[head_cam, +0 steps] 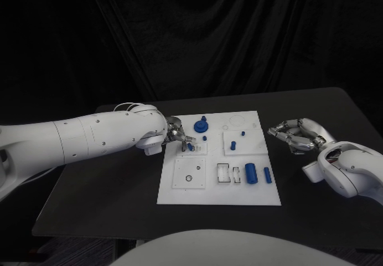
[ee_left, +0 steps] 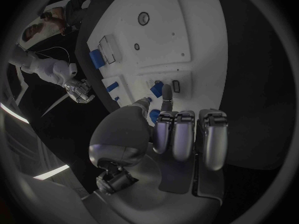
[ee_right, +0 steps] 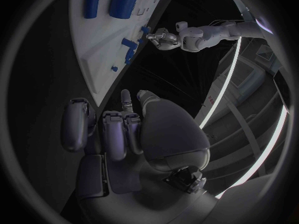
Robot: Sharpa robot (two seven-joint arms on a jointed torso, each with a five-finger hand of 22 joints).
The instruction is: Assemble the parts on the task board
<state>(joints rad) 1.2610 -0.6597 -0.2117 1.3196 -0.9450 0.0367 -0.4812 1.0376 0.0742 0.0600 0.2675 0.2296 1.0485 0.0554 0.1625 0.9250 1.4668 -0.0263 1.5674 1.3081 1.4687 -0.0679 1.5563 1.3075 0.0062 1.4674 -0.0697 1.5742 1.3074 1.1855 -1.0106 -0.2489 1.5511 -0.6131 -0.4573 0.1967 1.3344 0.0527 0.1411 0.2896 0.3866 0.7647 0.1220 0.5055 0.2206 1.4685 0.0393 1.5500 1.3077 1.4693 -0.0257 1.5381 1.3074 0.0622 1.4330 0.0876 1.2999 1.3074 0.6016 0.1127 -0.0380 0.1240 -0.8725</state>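
The white task board (head_cam: 220, 191) lies mid-table with several blue parts on it. A blue knob (head_cam: 201, 124) stands at its far left, with a small blue piece (head_cam: 205, 138) just in front. My left hand (head_cam: 182, 137) hovers over that corner. In the left wrist view most of the left hand's (ee_left: 181, 134) fingers are curled, and the thumb and forefinger reach toward the small piece (ee_left: 157, 88), with nothing held. My right hand (head_cam: 294, 136) hangs off the board's right edge with its fingers curled in on nothing. A blue peg (head_cam: 233, 146) and a blue cylinder (head_cam: 250, 172) rest further right.
A black ring (head_cam: 187, 178) sits in the near-left square and white rectangular insets (head_cam: 224, 173) lie beside the cylinder. A smaller blue piece (head_cam: 267, 175) lies near the board's right edge. Bare black table (head_cam: 104, 194) surrounds the board.
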